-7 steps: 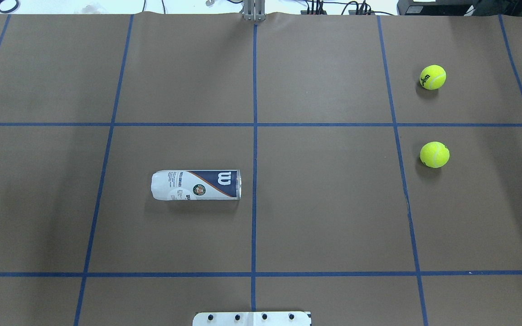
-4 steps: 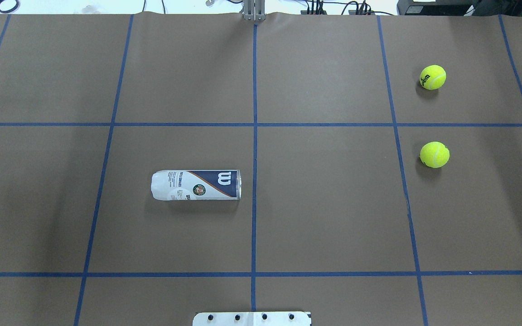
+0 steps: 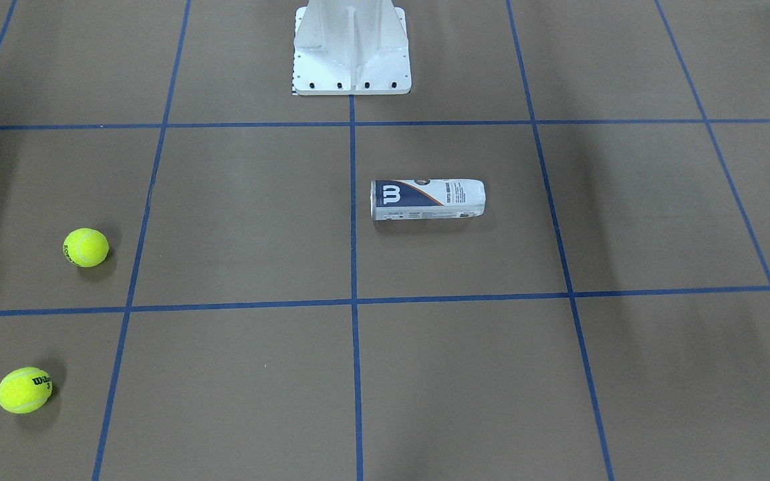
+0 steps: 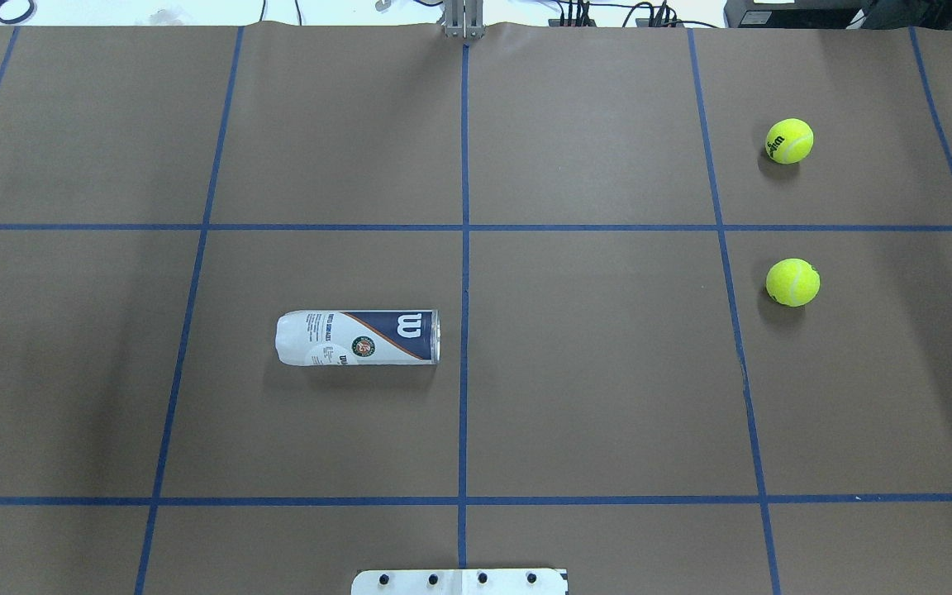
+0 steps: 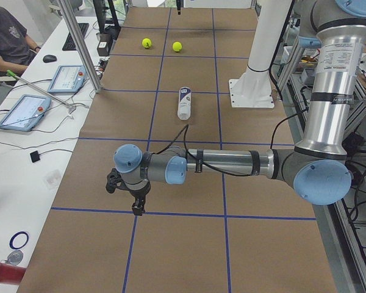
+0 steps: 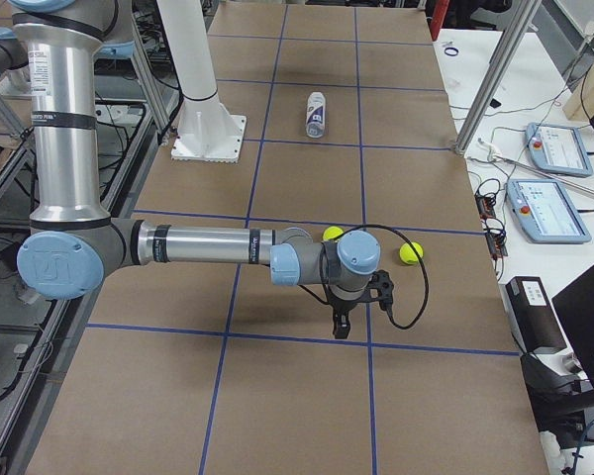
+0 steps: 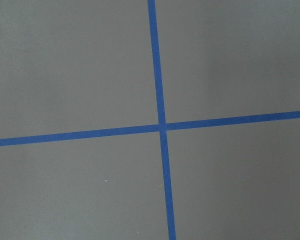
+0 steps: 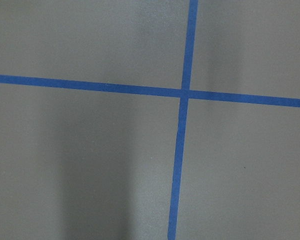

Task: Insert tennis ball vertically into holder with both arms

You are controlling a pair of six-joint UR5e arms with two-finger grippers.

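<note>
The holder (image 4: 358, 337), a clear can with a navy-and-white "W" label, lies on its side left of the table's centre line; it also shows in the front view (image 3: 428, 199). Two yellow tennis balls lie on the right side of the table, a far one (image 4: 789, 140) and a nearer one (image 4: 792, 282). My left gripper (image 5: 136, 204) shows only in the exterior left view, high over the table's left end, far from the holder. My right gripper (image 6: 342, 327) shows in the exterior right view, just past the balls, and at the top edge of the exterior left view. I cannot tell whether either gripper is open or shut.
The white pedestal base (image 3: 351, 47) stands at the robot's edge of the table. Blue tape lines grid the brown surface. A side bench with tablets (image 5: 24, 112) and a seated person (image 5: 9, 36) runs along the far edge.
</note>
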